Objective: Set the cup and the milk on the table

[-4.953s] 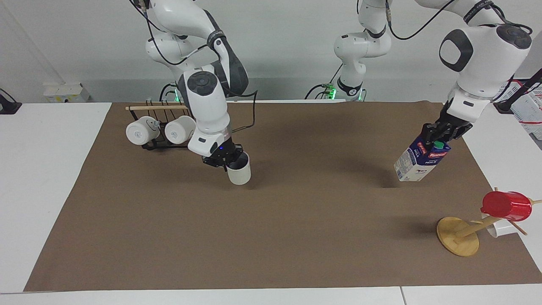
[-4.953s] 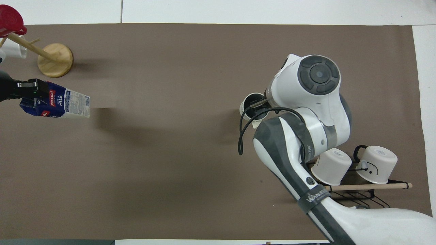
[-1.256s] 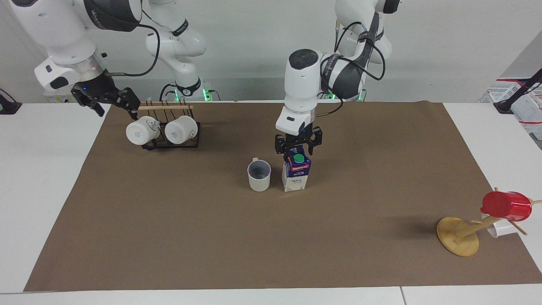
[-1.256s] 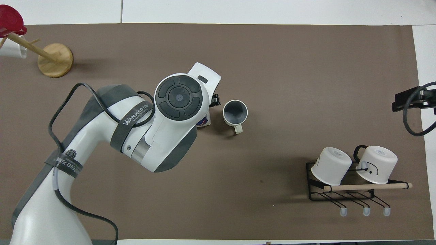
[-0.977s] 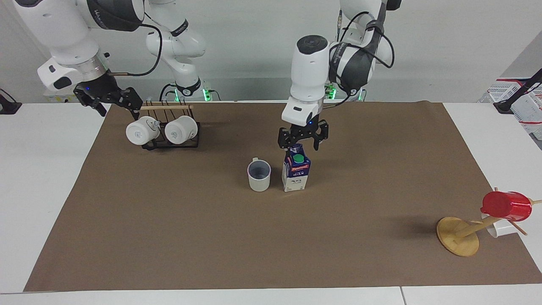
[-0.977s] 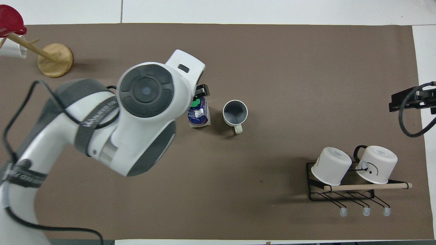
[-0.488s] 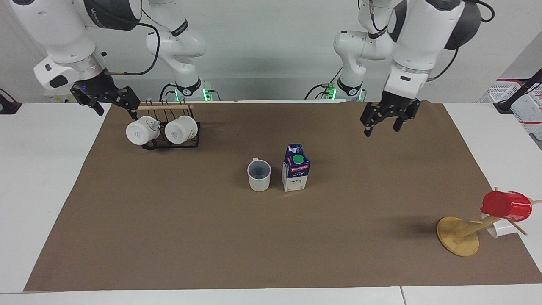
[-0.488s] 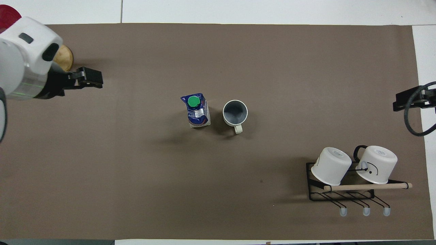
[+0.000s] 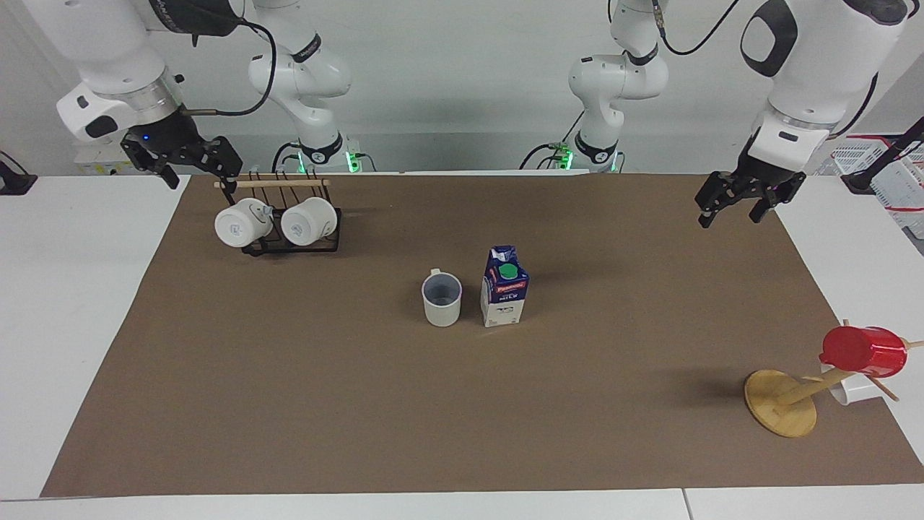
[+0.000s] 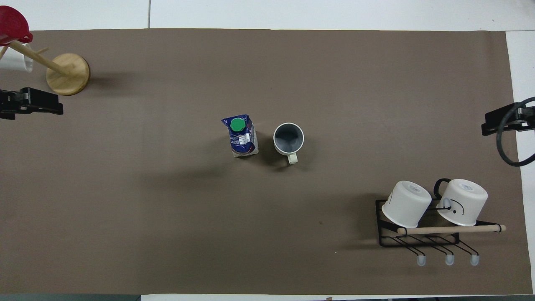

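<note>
Facing view: milk [image 9: 505, 287] well apart from left end effector [image 9: 745, 202]

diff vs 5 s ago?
Both hands let go: the cup and the milk now stand upright side by side mid-table. The left hand and right hand withdrew, open, to their own ends. The mug rack and the wooden stand stayed put.

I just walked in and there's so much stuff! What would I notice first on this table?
First, the milk and the cup, standing upright side by side in the middle of the table. Next, the bright red cup hanging on a wooden stand at the left arm's end. The left end effector and the right end effector hang open and empty over the table's two ends.
</note>
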Robot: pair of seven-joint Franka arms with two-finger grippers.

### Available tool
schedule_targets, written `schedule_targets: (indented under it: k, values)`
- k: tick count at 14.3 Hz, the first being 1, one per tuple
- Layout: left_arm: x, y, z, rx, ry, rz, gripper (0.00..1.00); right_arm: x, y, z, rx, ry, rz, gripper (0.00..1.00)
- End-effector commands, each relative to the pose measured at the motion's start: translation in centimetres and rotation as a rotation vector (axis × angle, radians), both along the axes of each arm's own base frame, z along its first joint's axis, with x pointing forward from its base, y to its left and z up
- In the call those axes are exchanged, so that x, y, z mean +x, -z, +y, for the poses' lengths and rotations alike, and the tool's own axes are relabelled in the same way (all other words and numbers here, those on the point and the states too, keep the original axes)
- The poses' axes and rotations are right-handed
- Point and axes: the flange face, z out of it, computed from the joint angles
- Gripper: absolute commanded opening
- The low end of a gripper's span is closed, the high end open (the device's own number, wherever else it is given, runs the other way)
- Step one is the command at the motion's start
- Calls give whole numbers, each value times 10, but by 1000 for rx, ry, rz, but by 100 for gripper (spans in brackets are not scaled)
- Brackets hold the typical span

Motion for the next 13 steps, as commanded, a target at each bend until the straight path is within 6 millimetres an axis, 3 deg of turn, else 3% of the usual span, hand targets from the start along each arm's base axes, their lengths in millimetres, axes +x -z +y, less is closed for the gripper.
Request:
schedule_targets:
  k: [1,5,13]
  values:
    - [-4,-19,19,-45,32,32,100,4,-1,4,-4,-6,-9,100]
    - [-10,-36,21,-49,35,90,100,4,-1,4,3,-19,-10,100]
    - [-12,-34,20,-28,36,89,100,5,0,5,7,-36,-19,100]
